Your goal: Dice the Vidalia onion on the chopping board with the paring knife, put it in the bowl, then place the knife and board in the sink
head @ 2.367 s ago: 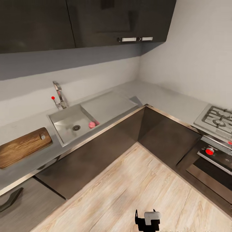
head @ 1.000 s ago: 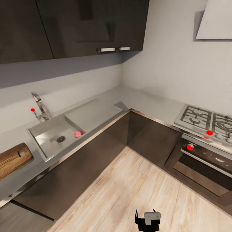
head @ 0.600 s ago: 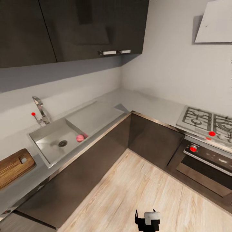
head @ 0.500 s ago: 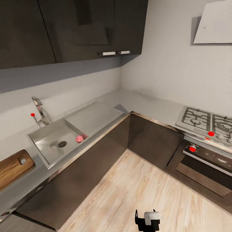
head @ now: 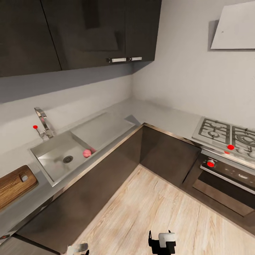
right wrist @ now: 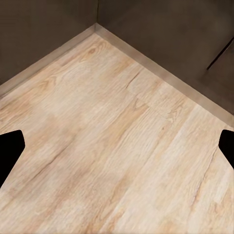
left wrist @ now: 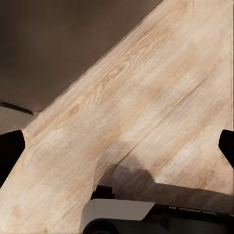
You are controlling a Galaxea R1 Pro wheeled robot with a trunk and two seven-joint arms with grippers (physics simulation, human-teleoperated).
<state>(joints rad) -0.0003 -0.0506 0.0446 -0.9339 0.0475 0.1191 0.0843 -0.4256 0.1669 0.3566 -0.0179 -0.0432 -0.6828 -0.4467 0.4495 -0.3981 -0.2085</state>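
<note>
Both pincers hang spread over the wooden floor (right wrist: pixel 122 146), well short of the bench (head: pixel 152 113). Far ahead, the Vidalia onion (head: pixel 87 153) lies in the sink (head: pixel 53 156), chopping board (head: pixel 14 184) beside it.

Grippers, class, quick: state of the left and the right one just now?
Left gripper: open, dark fingertips far apart, holding nothing, above the light wooden floor.
Right gripper: open, empty.

Grey L-shaped countertop (head: pixel 156 113), steel sink (head: pixel 53 163) set in, chopping board (head: pixel 14 184) beside it, hob (head: pixel 226 134) far right.
</note>
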